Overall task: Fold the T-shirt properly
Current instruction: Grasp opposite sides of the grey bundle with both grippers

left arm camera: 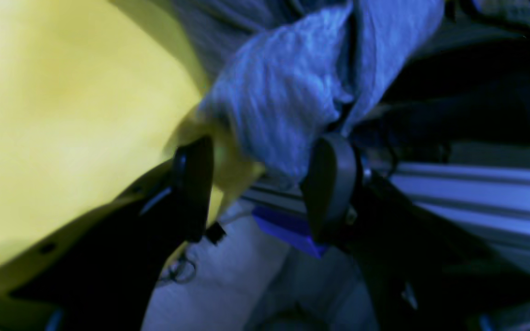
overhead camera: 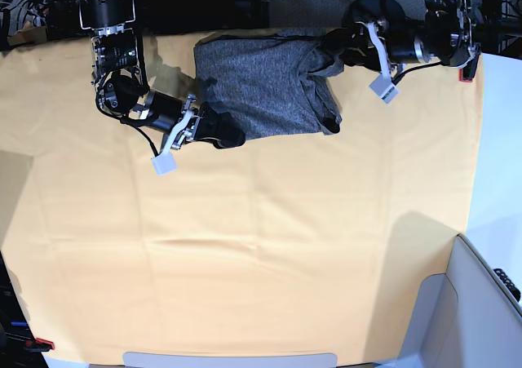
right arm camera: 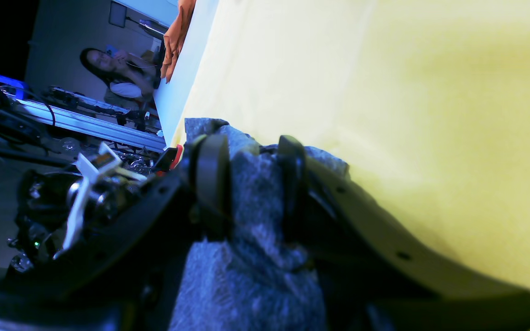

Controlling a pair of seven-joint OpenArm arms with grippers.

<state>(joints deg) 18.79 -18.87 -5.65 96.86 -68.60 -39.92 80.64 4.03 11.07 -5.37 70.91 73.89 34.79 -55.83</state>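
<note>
The dark grey T-shirt [overhead camera: 269,86] lies bunched at the back middle of the yellow-orange cloth. My right gripper [overhead camera: 222,133] is at its front left corner. In the right wrist view it [right arm camera: 251,179] is part open around a thick fold of the T-shirt [right arm camera: 256,239]. My left gripper [overhead camera: 329,51] is at the shirt's back right corner, by the table's back edge. In the left wrist view its jaws [left arm camera: 262,184] stand apart with a blurred bunch of the T-shirt [left arm camera: 283,105] between the fingertips, not clamped.
The yellow-orange cloth [overhead camera: 245,246] covers the whole table. A metal rail [left arm camera: 476,193] runs just beyond the back edge by the left gripper. A grey bin [overhead camera: 481,311] stands at the front right corner. A person [right arm camera: 118,73] sits beyond the table.
</note>
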